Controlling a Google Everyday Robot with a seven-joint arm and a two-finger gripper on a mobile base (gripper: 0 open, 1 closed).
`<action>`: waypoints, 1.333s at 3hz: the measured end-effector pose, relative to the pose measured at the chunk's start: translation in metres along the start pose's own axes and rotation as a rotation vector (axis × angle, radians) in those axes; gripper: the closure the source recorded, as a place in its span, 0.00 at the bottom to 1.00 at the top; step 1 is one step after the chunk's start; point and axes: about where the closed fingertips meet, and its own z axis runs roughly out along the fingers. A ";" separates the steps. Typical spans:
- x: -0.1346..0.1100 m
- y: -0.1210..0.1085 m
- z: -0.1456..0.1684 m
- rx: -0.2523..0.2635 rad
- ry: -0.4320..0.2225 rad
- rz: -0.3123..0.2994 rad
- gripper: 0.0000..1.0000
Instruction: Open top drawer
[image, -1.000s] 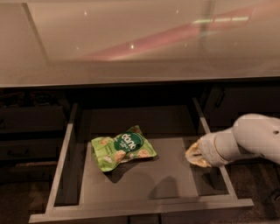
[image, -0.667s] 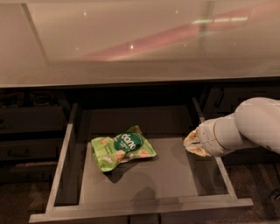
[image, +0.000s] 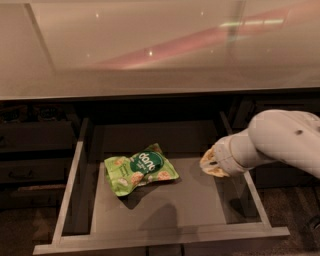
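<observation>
Below the counter (image: 150, 45), top drawer (image: 160, 238) pulled wide, task still under way; gripper (image: 215, 163) moving by its right rail, jaws shut.

A glossy pale countertop (image: 150, 50) catches pink reflected light above dark cabinet fronts (image: 35, 145) and dim floor (image: 292, 212)

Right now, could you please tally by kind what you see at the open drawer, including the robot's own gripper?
top drawer, pulled open: 1
green snack bag, lying inside the drawer: 1
gripper, at the drawer's right side wall: 1
Total: 3
</observation>
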 end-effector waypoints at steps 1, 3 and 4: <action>-0.018 -0.011 0.044 -0.053 -0.046 -0.042 1.00; -0.030 -0.016 0.071 -0.087 -0.073 -0.070 1.00; -0.062 -0.003 0.088 -0.106 -0.065 -0.149 1.00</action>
